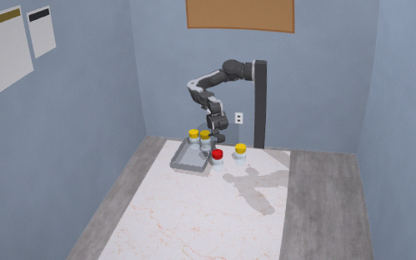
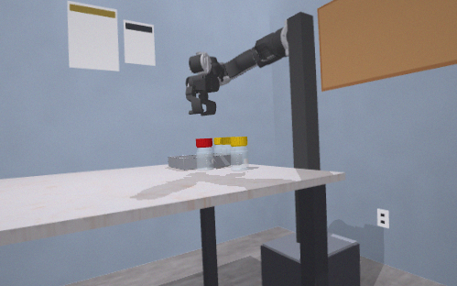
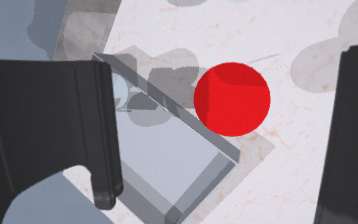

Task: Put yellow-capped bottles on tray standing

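Observation:
Two bottles with yellow caps, the left one (image 1: 193, 134) and the right one (image 1: 205, 135), stand at the back of the grey tray (image 1: 187, 167) (image 2: 182, 162) (image 3: 166, 160). A third yellow-capped bottle (image 1: 240, 148) (image 2: 238, 141) stands on the table, right of the tray. A red-capped bottle (image 1: 217, 154) (image 2: 203, 142) (image 3: 232, 99) stands between them, just outside the tray's right wall. My gripper (image 1: 216, 137) (image 2: 201, 114) (image 3: 201, 143) is part open and empty, pointing down well above the bottles. In the wrist view the red cap shows between the fingers, far below; the left finger hides part of the tray.
The pale table top (image 1: 164, 200) (image 2: 66, 197) carries the tray and bottles near its back edge. The dark upright post (image 1: 260, 104) (image 2: 305, 92) that bears the arm stands behind that edge. The arm's shadow falls right of the tray.

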Available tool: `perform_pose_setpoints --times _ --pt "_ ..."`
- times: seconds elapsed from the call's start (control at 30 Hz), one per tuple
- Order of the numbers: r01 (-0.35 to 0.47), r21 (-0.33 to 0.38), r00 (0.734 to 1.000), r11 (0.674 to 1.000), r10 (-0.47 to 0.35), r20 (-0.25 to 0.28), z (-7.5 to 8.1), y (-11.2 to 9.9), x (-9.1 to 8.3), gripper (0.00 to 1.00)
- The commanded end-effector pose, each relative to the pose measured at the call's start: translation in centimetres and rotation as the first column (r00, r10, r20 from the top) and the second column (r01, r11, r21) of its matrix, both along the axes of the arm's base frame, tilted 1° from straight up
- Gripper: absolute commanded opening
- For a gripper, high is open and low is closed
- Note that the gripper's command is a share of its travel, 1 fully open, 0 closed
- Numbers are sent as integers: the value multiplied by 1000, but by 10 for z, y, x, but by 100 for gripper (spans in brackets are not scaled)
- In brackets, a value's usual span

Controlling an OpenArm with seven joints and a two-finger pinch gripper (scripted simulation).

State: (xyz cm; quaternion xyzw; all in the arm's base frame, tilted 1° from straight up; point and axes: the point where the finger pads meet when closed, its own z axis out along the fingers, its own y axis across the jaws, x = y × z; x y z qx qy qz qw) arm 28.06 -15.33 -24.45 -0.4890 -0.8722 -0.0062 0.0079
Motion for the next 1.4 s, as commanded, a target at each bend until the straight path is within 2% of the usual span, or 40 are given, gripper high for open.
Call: perform_pose_setpoints --times 0.0,0.13,0.2,0.7,0.8,1.1,1.33,1.37 --pt "-2 -4 1000 1000 2 -2 1 3 -2 42" --pt "-34 -4 999 999 34 -1 3 17 -10 42" --pt "-34 -4 999 999 34 -1 3 17 -10 42" --pt "-164 -3 986 986 164 2 12 73 -43 42" --pt "-176 -4 984 984 176 4 11 73 -43 42" --pt "-228 -2 974 974 228 4 17 101 -60 42" --pt "-228 -2 974 974 228 4 17 101 -60 42" --pt "-230 1 973 973 230 3 10 102 -60 42"
